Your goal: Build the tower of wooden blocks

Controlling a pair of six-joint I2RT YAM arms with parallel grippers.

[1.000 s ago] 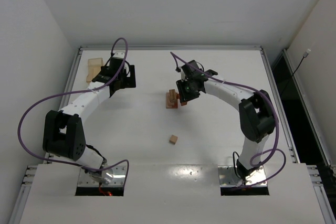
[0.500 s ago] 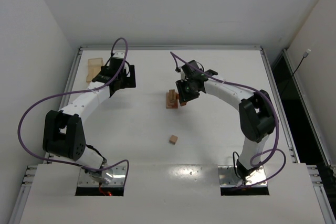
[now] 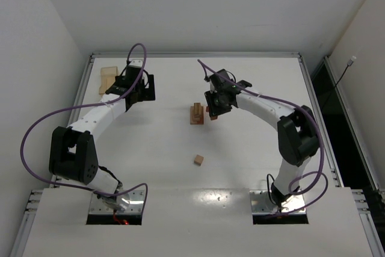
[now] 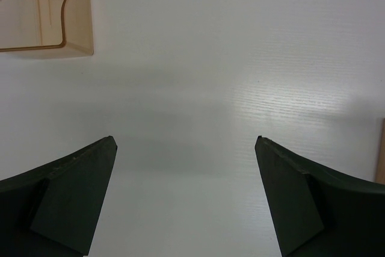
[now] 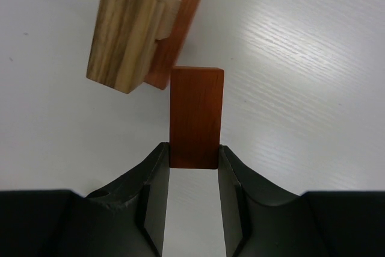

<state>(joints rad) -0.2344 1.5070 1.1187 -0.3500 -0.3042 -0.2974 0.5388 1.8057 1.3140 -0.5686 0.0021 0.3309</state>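
The tower [image 3: 196,114] is a short stack of tan and reddish-brown wood blocks at the table's middle. In the right wrist view its tan top block [image 5: 126,37] sits over a reddish base. My right gripper [image 3: 212,111] is shut on a reddish-brown bar [image 5: 195,115], pinched at its near end between the fingertips [image 5: 194,156], just right of the tower and apart from it. A loose tan cube [image 3: 198,160] lies nearer the arms. My left gripper [image 3: 143,90] is open and empty over bare table [image 4: 186,144].
A flat pale wooden tray [image 3: 108,79] lies at the far left corner, and its corner shows in the left wrist view [image 4: 45,10]. A raised metal rim [image 3: 195,55] runs round the white table.
My right gripper has shifted slightly to the right with the reddish bar, a little away from the tower. The left arm has not moved.
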